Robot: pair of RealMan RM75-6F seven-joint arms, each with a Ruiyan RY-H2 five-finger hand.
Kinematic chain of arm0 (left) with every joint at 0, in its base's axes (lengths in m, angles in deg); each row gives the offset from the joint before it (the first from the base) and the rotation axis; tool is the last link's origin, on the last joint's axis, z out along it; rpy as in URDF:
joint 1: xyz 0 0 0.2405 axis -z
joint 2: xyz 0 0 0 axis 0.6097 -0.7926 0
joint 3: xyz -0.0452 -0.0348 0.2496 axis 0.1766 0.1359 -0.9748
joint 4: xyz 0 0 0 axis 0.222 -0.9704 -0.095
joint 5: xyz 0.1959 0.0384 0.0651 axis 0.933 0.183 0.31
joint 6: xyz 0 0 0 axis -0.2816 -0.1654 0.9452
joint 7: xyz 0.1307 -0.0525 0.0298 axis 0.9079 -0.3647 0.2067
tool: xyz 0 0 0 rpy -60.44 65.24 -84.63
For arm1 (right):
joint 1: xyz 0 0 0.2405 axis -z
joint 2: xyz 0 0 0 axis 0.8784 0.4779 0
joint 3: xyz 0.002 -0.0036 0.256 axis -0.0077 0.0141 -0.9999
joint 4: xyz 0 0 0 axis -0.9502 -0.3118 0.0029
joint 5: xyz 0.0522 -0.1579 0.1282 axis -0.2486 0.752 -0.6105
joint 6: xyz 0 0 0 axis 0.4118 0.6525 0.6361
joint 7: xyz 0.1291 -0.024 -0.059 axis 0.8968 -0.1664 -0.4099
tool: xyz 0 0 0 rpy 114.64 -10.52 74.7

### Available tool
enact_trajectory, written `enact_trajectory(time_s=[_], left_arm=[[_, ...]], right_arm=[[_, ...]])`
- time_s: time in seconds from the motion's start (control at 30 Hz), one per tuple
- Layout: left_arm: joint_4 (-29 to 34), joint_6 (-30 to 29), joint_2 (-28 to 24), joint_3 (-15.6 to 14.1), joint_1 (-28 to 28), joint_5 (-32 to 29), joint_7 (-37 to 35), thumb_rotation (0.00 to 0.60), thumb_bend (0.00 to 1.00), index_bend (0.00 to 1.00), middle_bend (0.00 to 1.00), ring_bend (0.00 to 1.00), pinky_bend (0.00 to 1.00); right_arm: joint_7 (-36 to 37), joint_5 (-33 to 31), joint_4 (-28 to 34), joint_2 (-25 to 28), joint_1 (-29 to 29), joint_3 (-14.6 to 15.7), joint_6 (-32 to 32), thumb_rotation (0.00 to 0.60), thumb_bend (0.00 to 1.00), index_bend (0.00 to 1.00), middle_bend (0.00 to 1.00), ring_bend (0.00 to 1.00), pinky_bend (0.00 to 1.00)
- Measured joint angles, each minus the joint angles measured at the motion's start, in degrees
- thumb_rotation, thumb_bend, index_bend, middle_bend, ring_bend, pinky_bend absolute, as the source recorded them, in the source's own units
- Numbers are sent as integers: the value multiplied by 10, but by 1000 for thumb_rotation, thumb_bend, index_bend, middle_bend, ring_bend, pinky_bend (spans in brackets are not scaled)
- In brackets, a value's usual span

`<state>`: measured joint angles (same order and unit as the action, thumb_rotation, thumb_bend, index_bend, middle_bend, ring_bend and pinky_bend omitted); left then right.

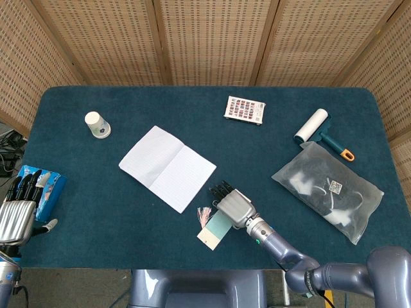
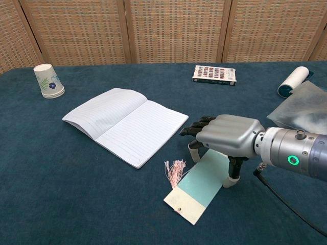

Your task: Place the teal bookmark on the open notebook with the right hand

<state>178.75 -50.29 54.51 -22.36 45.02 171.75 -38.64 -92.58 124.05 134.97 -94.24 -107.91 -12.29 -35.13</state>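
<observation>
Clearly my right hand (image 2: 225,137) arches over the bookmark (image 2: 199,185), fingertips on its far end, lifting nothing; it lies flat beside the notebook (image 2: 125,124): thin, light, flexible, best pinched at an edge

- Head view: high up, looks almost straight down, whole table (image 1: 77,212) in frame, wicker screens (image 1: 205,38) along top edge, far off.
- Chest view: lower, but well above the table, looks down at a slant, faces forward toward the screens, close in on the near middle.
- Shared: open notebook (image 1: 167,168) (image 2: 125,125), paper cup (image 1: 97,124) (image 2: 48,80), right hand (image 1: 235,206) (image 2: 227,135), teal bookmark (image 1: 215,229) (image 2: 199,186).
</observation>
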Motion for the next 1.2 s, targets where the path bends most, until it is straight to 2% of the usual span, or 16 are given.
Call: enact_trajectory(time_s=[0.7, 1.2], left_arm=[[-1, 6, -1, 1, 3, -4, -6, 600, 0, 0, 0, 0, 0], [-17, 22, 7, 8, 10, -25, -7, 600, 0, 0, 0, 0, 0]], right_arm=[[-38, -39, 32, 24, -28, -37, 0, 600, 184, 579, 105, 0, 3], [-52, -117, -36, -12, -91, -77, -48, 600, 184, 578, 100, 0, 3]])
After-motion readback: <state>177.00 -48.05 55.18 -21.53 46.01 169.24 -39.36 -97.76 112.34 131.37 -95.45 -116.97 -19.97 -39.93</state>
